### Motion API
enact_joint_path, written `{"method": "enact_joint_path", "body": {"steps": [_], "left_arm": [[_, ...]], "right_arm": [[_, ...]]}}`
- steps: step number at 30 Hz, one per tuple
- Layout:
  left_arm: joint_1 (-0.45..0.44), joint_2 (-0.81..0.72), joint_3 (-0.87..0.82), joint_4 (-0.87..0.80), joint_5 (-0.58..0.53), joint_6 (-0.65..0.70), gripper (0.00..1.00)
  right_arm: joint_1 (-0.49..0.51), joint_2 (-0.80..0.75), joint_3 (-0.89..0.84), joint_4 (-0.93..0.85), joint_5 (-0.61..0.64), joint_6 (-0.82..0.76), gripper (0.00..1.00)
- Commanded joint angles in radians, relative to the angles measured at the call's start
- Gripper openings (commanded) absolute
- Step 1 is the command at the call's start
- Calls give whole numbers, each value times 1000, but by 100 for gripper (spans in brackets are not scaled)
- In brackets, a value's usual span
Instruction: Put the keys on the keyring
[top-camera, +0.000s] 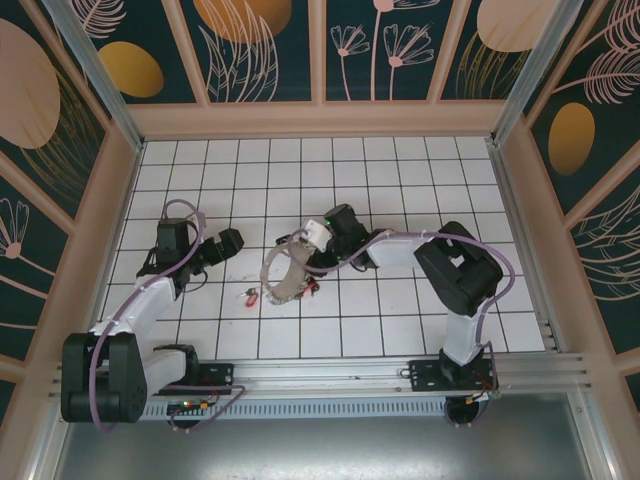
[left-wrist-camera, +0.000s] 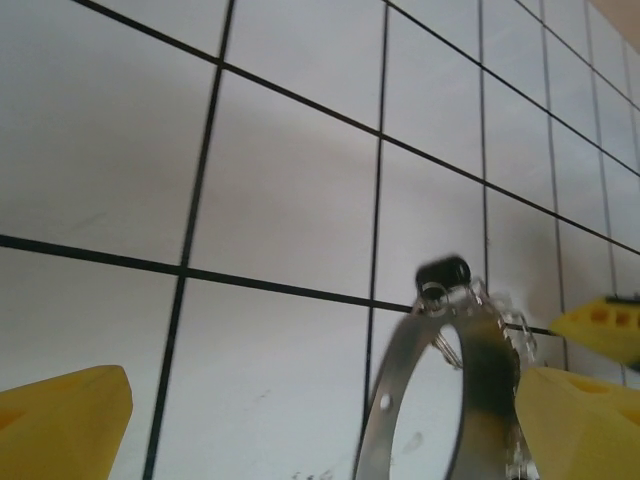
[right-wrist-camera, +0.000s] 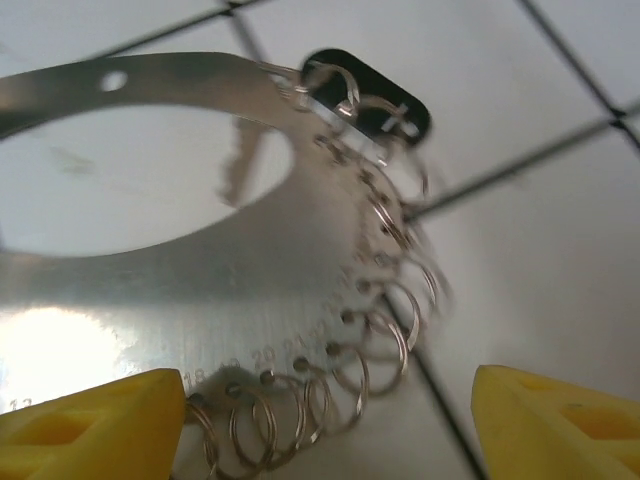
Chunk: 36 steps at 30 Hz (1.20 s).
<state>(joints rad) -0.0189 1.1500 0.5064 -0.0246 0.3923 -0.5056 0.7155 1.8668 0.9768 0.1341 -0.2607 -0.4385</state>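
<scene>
Yellow fingers (right-wrist-camera: 90, 425) of right gripper (right-wrist-camera: 325, 405) nearest, spread wide, straddling keyring (right-wrist-camera: 200, 280) rim, pinching nothing; likely placed to steady hoop beside its split rings (right-wrist-camera: 385, 340). Black tag (right-wrist-camera: 365, 95) at rim's 12 o'clock. From above: keyring near table (top-camera: 400, 180) centre, right gripper at its 2 o'clock, left gripper (top-camera: 232, 243) at 10 o'clock, fingers spread, empty, facing hoop, probably ready to help. Loose keys just below-left of hoop.

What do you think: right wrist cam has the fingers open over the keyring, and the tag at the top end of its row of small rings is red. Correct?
One thing is wrong: the tag is black, not red, as the right wrist view shows. The rest stands: the fingers are open over the keyring, and the tag hangs at the top end of its row of small rings.
</scene>
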Motion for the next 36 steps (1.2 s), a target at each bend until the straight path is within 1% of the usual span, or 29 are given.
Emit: {"method": "enact_joint_path", "body": {"steps": [1, 4, 8, 10, 11, 12, 13, 14, 16, 18, 21, 23, 26, 29, 31, 34, 36], "left_arm": [[-3, 8, -9, 60, 99, 10, 99], [-4, 26, -5, 82, 143, 8, 99], [-8, 51, 8, 91, 162, 19, 99], [-18, 69, 21, 92, 171, 35, 98], [-25, 80, 28, 91, 176, 43, 97], [-33, 92, 35, 91, 176, 50, 97], [-43, 104, 40, 97, 177, 51, 96], [-55, 114, 43, 105, 181, 54, 96], [-86, 137, 57, 111, 165, 64, 95], [-107, 157, 71, 112, 138, 70, 96], [-114, 183, 87, 123, 131, 73, 95], [-116, 196, 97, 130, 131, 85, 95], [-124, 210, 112, 134, 126, 96, 94], [-125, 224, 142, 124, 109, 104, 93], [-125, 237, 170, 109, 94, 115, 93], [-125, 249, 194, 112, 89, 121, 93], [-125, 252, 201, 113, 83, 120, 92]], "right_arm": [[-58, 9, 5, 9, 30, 39, 77], [-96, -14, 1, 16, -26, 59, 77], [-128, -73, -23, 22, -144, 75, 77], [-162, -91, -22, 3, -252, 99, 76], [-162, -95, -21, -7, -298, 104, 75], [-163, -100, -18, -28, -352, 92, 71], [-190, -105, -13, -58, -391, 67, 65], [-191, -107, -6, -82, -401, 58, 63], [-189, -117, 0, -137, -433, 31, 55], [-175, -140, -12, -163, -427, 8, 54], [-118, -170, -52, -177, -331, -56, 50], [-109, -170, -61, -166, -301, -69, 46], [-144, -154, -24, -163, -313, -46, 45], [-163, -146, -6, -133, -293, -72, 49], [-213, -110, 22, -127, -297, -93, 49], [-241, -27, 99, -178, -319, -164, 48], [-246, 39, 192, -279, -358, -250, 48]]}}
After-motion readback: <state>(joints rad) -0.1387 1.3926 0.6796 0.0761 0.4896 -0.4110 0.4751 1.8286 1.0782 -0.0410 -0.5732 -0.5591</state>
